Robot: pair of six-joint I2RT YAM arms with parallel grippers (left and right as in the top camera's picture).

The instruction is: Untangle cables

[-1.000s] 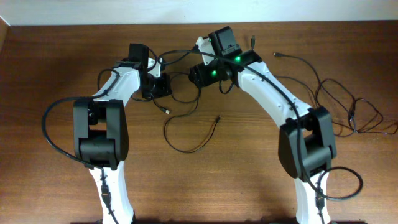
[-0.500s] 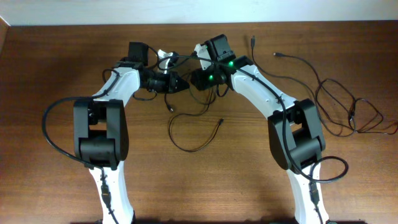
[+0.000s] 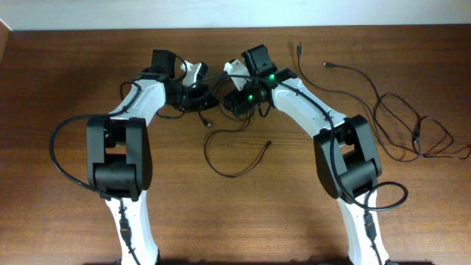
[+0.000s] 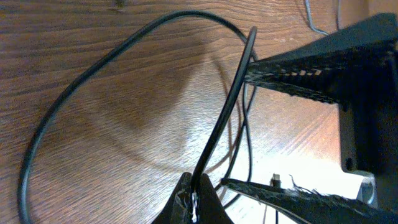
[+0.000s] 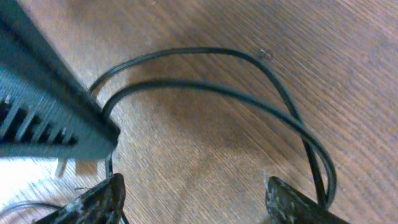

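My left gripper [image 3: 206,97] is shut on a thin black cable [image 4: 219,118], pinching it at the fingertips [image 4: 198,194]. From the pinch the cable rises and curves into a wide loop over the wood. My right gripper [image 3: 231,101] faces it closely and stands open [image 5: 196,205], with bare table between its fingers [image 5: 93,200]. Two cable strands [image 5: 217,68] arc just beyond them, one passing the right fingertip. In the overhead view a loose loop of the cables [image 3: 234,163] lies on the table below both grippers.
More black cables [image 3: 412,136] sprawl in loops at the right of the table, with plug ends [image 3: 300,48] near the far edge. Thick black wires [image 3: 62,158] curl beside each arm's base. The table [image 3: 235,221] is brown wood.
The right gripper has moved down, close to the left gripper. The left gripper has swung right with its cable, and the loose loop on the table has slid right.
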